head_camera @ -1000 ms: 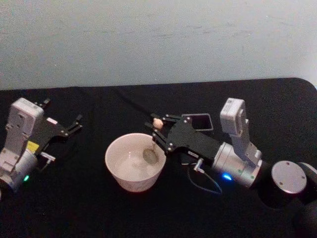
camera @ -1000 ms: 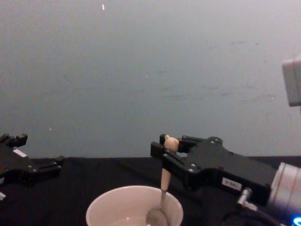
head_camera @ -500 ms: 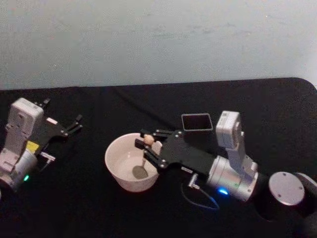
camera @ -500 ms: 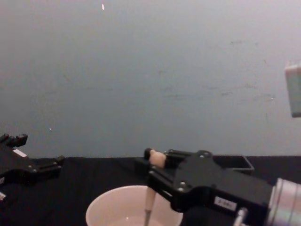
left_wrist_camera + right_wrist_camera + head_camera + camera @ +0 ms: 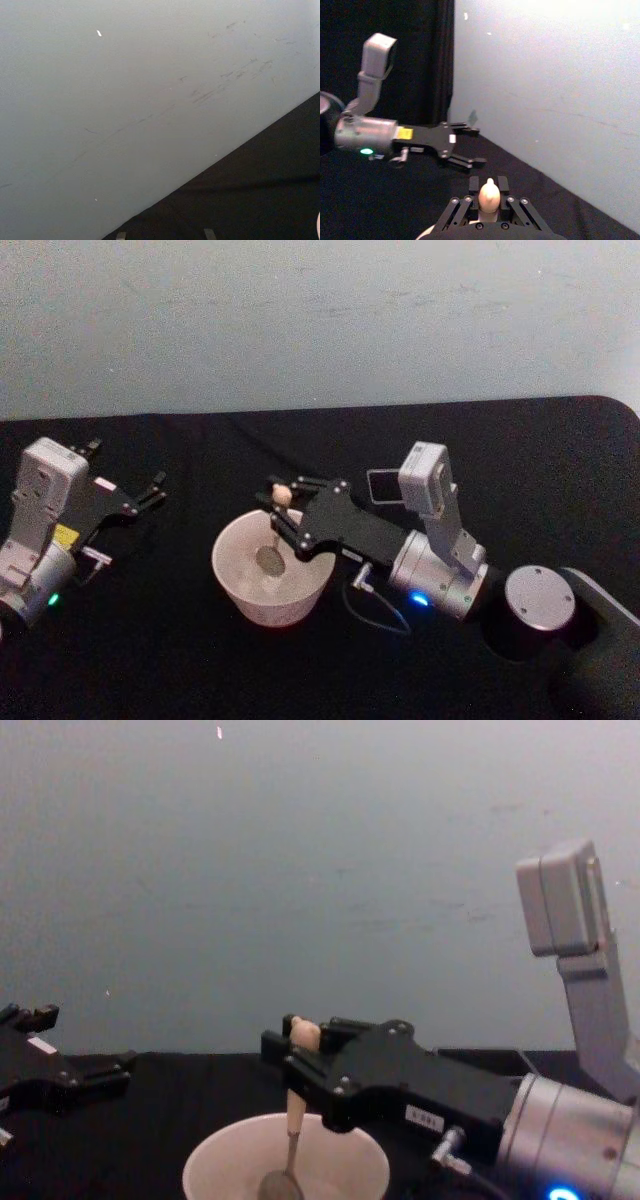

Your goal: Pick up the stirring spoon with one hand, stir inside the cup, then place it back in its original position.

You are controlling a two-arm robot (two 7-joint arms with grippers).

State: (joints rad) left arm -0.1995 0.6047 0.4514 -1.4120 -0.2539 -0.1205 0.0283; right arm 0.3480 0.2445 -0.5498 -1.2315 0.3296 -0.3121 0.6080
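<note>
The stirring spoon (image 5: pixel 270 560) stands nearly upright in the cream-white cup (image 5: pixel 225 570), its metal bowl down near the cup's middle. Its bear-head knob (image 5: pixel 303 1032) sticks up above my right gripper (image 5: pixel 283 510), which is shut on the beige handle (image 5: pixel 295 1108) over the cup (image 5: pixel 215 1160). In the right wrist view the knob (image 5: pixel 489 195) sits between the two fingers (image 5: pixel 473 183). The dark grey holder (image 5: pixel 381 485) stands behind the right arm, partly hidden by its wrist camera. My left gripper (image 5: pixel 150 490) rests open at the table's left, also seen across the table (image 5: pixel 465 145).
A black cloth covers the table (image 5: pixel 150 660), with a pale wall behind it. A loose cable (image 5: pixel 378 618) loops beside the right wrist. The right arm's round joint cap (image 5: pixel 540 600) sits at the front right. Open table lies in front of the cup.
My right gripper has carried the spoon leftward across the cup, from its right side to about its middle. The left arm has not moved.
</note>
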